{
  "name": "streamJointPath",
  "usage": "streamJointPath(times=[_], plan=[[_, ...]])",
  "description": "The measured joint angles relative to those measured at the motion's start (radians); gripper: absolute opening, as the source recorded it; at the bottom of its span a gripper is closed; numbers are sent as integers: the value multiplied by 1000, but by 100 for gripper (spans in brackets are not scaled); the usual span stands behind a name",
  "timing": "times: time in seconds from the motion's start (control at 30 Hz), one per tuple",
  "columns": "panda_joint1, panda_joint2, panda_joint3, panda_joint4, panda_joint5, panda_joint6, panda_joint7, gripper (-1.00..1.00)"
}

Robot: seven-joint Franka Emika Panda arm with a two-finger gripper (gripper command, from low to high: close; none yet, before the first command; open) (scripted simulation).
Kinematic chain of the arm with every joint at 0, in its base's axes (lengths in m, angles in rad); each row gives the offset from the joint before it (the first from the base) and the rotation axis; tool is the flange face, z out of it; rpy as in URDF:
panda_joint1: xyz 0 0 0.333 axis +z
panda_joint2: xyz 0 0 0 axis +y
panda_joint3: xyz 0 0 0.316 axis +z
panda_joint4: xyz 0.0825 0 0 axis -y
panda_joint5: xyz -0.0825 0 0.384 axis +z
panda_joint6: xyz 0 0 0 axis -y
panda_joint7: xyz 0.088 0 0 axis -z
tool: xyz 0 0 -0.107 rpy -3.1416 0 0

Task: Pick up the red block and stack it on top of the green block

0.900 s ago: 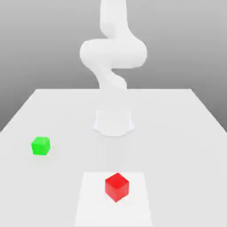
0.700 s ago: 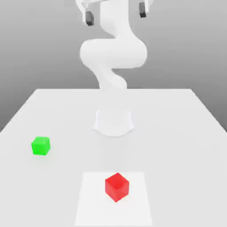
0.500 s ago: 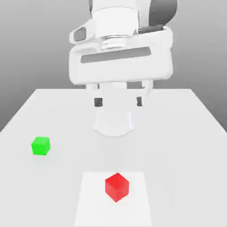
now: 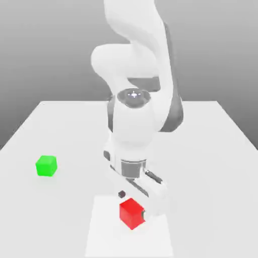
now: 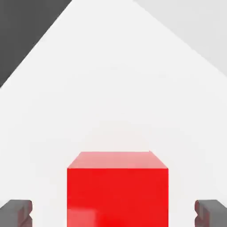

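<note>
bright, even light, pale surfaces washed nearly to white, very faint shadows, grey backdrop darkening downward

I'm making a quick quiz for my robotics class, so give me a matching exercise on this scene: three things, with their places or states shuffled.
1. Red block
2. Green block
3. Gripper

A. On the pale table, toward the exterior view's left
B. Open, fingers on either side of a block with gaps between
C. On the white square

Pairs: 1-C, 2-A, 3-B
</note>
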Motion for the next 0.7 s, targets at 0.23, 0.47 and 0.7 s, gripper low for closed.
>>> streamJointPath(times=[0.23,0.47,0.7], plan=[[-1,-4,2,-1,-1,-2,1,-100],[-57,-228,18,-38,74,-186,-73,-100],[-312,-390,-152,-118,-8,-260,-236,-100]])
